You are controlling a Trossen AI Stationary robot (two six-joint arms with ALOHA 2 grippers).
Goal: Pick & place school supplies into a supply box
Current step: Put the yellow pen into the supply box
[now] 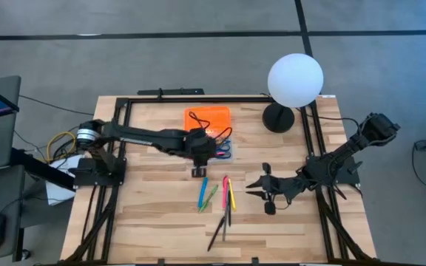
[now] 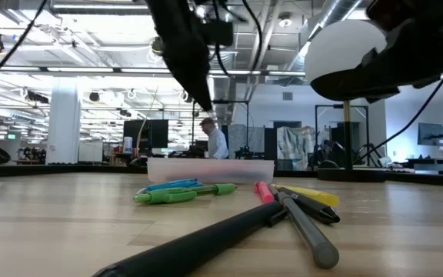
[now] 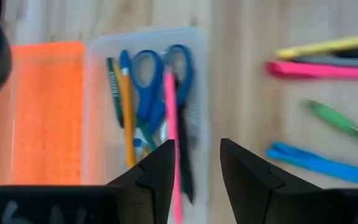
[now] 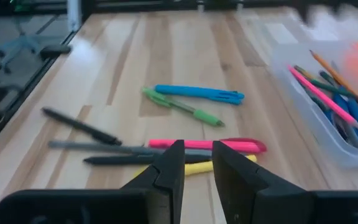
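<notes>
Two dark jointed arms; left arm base trails yellow cables; left gripper fingers black, wedge-shaped.

Open-plan lab; exposed ducts (ceiling), monitors behind.

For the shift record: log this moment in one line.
left gripper: open above box | pink pen in box with scissors | right gripper: waiting over loose pens on table

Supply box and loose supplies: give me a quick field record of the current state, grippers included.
supply box: clear case, open, orange lid beside it
in box: blue scissors, pink pen, pencil
on table: blue pen, green pen, pink marker, yellow marker, dark pens
left gripper: open, above box
right gripper: fingers apart, empty, near the markers
</notes>
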